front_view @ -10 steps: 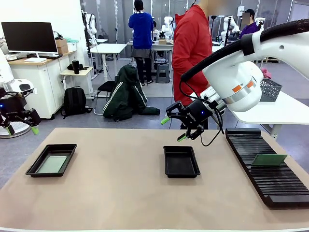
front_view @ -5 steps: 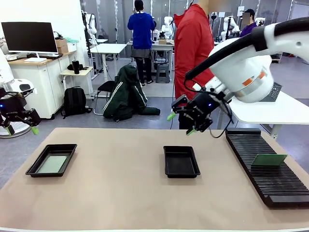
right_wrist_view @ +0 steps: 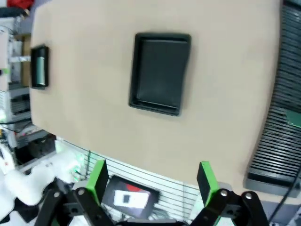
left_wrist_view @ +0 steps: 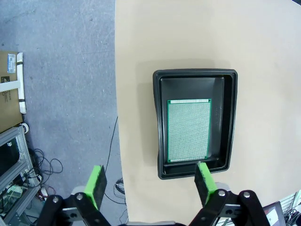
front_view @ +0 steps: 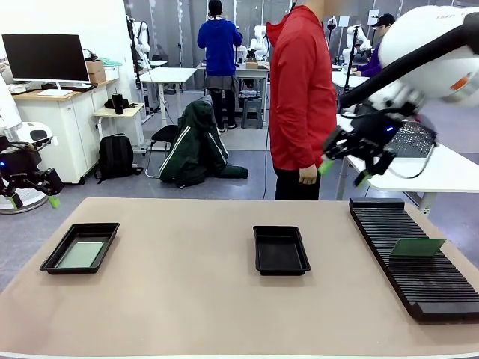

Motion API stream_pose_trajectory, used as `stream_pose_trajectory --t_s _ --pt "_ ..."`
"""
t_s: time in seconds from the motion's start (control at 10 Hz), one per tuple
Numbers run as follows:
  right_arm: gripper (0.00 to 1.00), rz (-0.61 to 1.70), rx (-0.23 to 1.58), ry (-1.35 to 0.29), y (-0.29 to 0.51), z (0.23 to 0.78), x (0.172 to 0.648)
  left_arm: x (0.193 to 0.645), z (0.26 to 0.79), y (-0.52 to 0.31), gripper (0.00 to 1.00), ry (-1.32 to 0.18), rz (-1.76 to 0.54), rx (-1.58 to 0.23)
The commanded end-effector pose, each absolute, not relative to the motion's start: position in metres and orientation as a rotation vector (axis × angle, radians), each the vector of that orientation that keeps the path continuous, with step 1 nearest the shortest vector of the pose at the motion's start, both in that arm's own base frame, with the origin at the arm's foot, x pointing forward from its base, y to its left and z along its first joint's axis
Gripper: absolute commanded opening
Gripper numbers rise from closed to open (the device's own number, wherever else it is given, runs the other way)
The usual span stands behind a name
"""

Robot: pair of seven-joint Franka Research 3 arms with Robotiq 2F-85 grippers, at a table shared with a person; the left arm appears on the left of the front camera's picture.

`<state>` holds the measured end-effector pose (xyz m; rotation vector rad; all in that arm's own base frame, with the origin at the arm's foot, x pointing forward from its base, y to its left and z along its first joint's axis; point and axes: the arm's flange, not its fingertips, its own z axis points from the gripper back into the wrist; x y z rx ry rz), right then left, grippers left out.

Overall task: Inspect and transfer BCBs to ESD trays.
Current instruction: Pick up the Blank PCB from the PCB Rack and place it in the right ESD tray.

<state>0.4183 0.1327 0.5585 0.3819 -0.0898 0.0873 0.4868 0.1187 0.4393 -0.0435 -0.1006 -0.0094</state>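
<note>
Front view: the right gripper point(front_view: 346, 170) hangs in the upper right of the frame, above the far end of the rack point(front_view: 404, 277), fingers spread with nothing between them. The left gripper point(front_view: 35, 200) hovers at the left edge, off the table point(front_view: 187, 299), also spread and empty. The left tray point(front_view: 52, 258) at centre left holds one board point(front_view: 81, 254) lying flat. The middle tray point(front_view: 281, 269) is empty. A second one, the rack board point(front_view: 417, 247), stands on edge in the rack at the right. A person point(front_view: 299, 90) stands beyond the far edge.

Left wrist view: the camera looks straight down. The left tray sits right of centre with its board flat on the floor, nearer the tray's lower end. One green pad overlaps the tray's lower rim in the picture.

Right wrist view: the picture is blurred. The middle tray lies at upper centre, the rack runs down the right edge with a green sliver of the rack board, and the left tray is small at upper left.

The step in hand looks like fetching the rack board. The right gripper should come down square over its top edge and pinch the faces lightly. It should lift straight out of the slot so the ribs do not snag, then tip the board flat low over the middle tray before letting go.
</note>
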Motion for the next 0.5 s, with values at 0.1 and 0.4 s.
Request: stream_pose_trajectory --t_s 0.1,0.4 --pt "1.00 0.307 0.287 -0.087 0.076 0.587 0.417 0.486 0.439 0.120 1.00 -0.104 -0.016 -0.051" --pt "1.00 0.508 0.183 -0.060 0.022 0.606 0.409 0.486 0.439 0.120 1.00 -0.104 -0.016 -0.051"
